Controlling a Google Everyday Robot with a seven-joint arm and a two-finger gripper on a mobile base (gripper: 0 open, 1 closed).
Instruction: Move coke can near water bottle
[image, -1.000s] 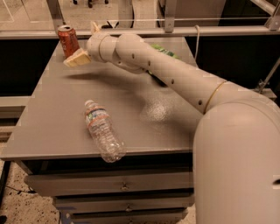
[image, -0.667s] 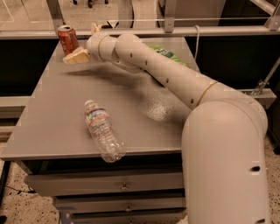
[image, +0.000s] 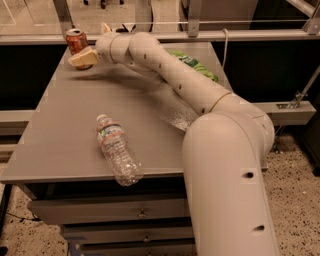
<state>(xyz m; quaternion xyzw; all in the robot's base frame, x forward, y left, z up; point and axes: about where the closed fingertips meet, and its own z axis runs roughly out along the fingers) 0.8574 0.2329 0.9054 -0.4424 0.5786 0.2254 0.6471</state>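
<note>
The coke can (image: 76, 41) stands upright at the far left corner of the grey table (image: 60, 130). My gripper (image: 88, 50) is right beside the can on its right side. It is open, and one cream finger (image: 81, 57) crosses in front of the can's lower part. The can is not lifted. The water bottle (image: 116, 150) lies on its side near the table's front edge, well away from the can, with its white cap pointing to the far side. My arm stretches across the table from the right.
A green bag (image: 193, 63) lies on the far right of the table, partly behind my arm. A metal rail and glass panel (image: 165, 22) run just behind the table. Drawers (image: 140, 212) sit under the front edge.
The gripper stays at the can with barely any shift. My arm's near segment has swung left and fills less of the view. The can and bottle have not moved.
</note>
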